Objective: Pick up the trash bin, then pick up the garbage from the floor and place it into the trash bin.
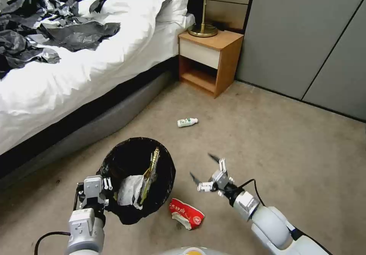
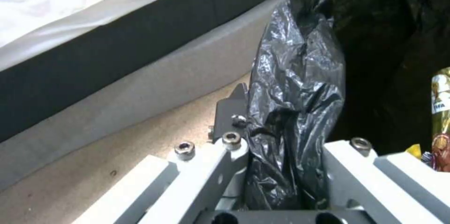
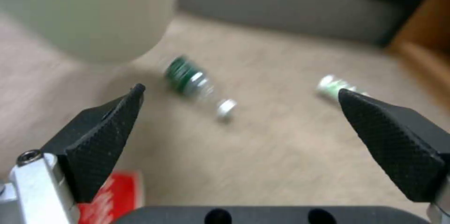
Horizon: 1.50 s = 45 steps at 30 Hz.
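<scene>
While left pincer (image 1: 100,189) clamps trash bin (image 1: 138,178) rim, right pincer (image 1: 204,169) hangs spread above floor; blurred bottle (image 3: 191,79), perhaps rolling.

Your left gripper (image 2: 281,167): pale matt metal links, shiny screw heads, clamped on glossy crinkled black plastic liner of trash bin (image 1: 164,163). Your right gripper (image 3: 239,122): finger pads (image 3: 101,139) black, matt, knurled rubber-like. Beneath it, carpet (image 1: 289,159) beige, short rough pile; glossy red wrapper (image 1: 187,213) crumpled just beside.
</scene>
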Motion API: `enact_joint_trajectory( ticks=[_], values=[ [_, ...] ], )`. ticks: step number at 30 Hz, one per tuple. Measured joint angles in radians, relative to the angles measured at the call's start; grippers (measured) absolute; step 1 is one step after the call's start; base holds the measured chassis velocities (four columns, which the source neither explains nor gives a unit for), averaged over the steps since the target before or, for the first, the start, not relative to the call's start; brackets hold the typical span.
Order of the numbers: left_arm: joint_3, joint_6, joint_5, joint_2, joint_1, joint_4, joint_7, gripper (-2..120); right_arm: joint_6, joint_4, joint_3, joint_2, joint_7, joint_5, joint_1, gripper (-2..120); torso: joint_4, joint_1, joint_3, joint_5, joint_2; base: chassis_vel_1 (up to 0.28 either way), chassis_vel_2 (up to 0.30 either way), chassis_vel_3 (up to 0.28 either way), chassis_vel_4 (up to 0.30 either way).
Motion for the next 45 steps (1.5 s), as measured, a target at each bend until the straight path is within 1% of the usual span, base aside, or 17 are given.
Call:
enact_joint_trajectory(
  ticks=[1, 2, 4, 5, 8, 9, 12, 20, 22, 27, 29, 30, 36, 39, 45],
  values=[
    [0.0, 0.0, 0.0, -0.002, -0.001, -0.001, 0.0, 3, -0.003, -0.022, -0.024, -0.002, -0.015, 0.001, 0.018, 100, 0.0, 0.0, 0.0, -0.0001, 0.0, 0.0, 0.0, 0.0, 0.0],
    [0.0, 0.0, 0.0, -0.002, -0.001, -0.001, 0.0, 3, -0.003, -0.022, -0.024, -0.002, -0.015, 0.001, 0.018, 100, 0.0, 0.0, 0.0, -0.0001, 0.0, 0.0, 0.0, 0.0, 0.0],
    [0.0, 0.0, 0.0, -0.005, -0.002, -0.001, 0.0, 3, -0.005, -0.082, -0.083, 0.0, -0.049, -0.001, 0.062, 100, 0.0001, 0.0, 0.0, 0.0, 0.0, 0.0, 0.0, 0.0, 0.0],
    [0.0, 0.0, 0.0, -0.005, -0.002, -0.001, 0.0, 3, -0.005, -0.082, -0.083, 0.0, -0.049, -0.001, 0.062, 100, 0.0001, 0.0, 0.0, 0.0, 0.0, 0.0, 0.0, 0.0, 0.0],
    [0.0, 0.0, 0.0, -0.01, -0.003, -0.001, -0.001, 3, 0.002, -0.195, -0.156, 0.023, -0.095, -0.032, 0.122, 100, 0.0002, 0.0, 0.0, 0.0, 0.0, 0.0, 0.0, 0.0, 0.0],
    [0.0, 0.0, 0.0, -0.01, -0.003, -0.001, -0.001, 3, 0.002, -0.195, -0.156, 0.023, -0.095, -0.032, 0.122, 100, 0.0002, 0.0, 0.0, 0.0, 0.0, 0.0, 0.0, 0.0, 0.0],
    [0.0, 0.0, 0.001, -0.013, -0.004, 0.002, -0.001, 3, 0.005, -0.265, -0.192, 0.046, -0.115, -0.056, 0.151, 100, 0.0, 0.0, 0.0, -0.0001, 0.0, 0.0, 0.0, 0.0, 0.0],
    [0.01, 0.001, 0.006, -0.02, -0.012, 0.016, -0.001, 3, 0.004, -0.323, -0.235, 0.079, -0.117, -0.068, 0.189, 100, 0.0001, 0.0, 0.0, -0.0001, 0.0, 0.0, 0.0, 0.0, 0.0],
    [0.012, 0.001, 0.008, -0.02, -0.015, 0.02, -0.001, 3, 0.006, -0.356, -0.255, 0.09, -0.116, -0.075, 0.206, 100, 0.0001, 0.0, 0.0, -0.0002, 0.0, 0.0, 0.0, 0.0, 0.0],
    [0.012, 0.001, 0.008, -0.02, -0.016, 0.023, -0.002, 3, 0.013, -0.406, -0.268, 0.115, -0.112, -0.084, 0.222, 100, 0.0, 0.0, 0.0, -0.0004, 0.0, 0.0, 0.0, 0.0, 0.0],
    [0.012, 0.002, 0.009, -0.02, -0.015, 0.024, -0.002, 3, 0.018, -0.434, -0.273, 0.138, -0.11, -0.089, 0.229, 100, 0.0001, 0.0, 0.0, 0.0002, 0.0, 0.0, 0.0, 0.0, 0.0],
    [0.012, 0.002, 0.01, -0.021, -0.014, 0.025, -0.002, 3, 0.02, -0.445, -0.273, 0.147, -0.11, -0.091, 0.231, 100, 0.0001, 0.0, 0.0, -0.0001, 0.0, 0.0, 0.0, 0.0, 0.0],
    [0.015, 0.001, 0.012, -0.023, -0.015, 0.027, -0.002, 3, 0.024, -0.458, -0.279, 0.167, -0.106, -0.1, 0.23, 100, 0.0001, 0.0, 0.0, -0.0001, 0.0, 0.0, 0.0, 0.0, 0.0],
    [0.015, 0.001, 0.012, -0.022, -0.016, 0.027, -0.002, 3, 0.024, -0.439, -0.279, 0.16, -0.104, -0.101, 0.222, 100, 0.0, 0.0, 0.0, 0.0, 0.0, 0.0, 0.0, 0.0, 0.0],
    [0.016, 0.002, 0.011, -0.019, -0.021, 0.033, -0.002, 3, 0.031, -0.364, -0.242, 0.135, -0.098, -0.094, 0.201, 100, 0.0001, 0.0, 0.0, 0.0, 0.0, 0.0, 0.0, 0.0, 0.0]
  ],
)
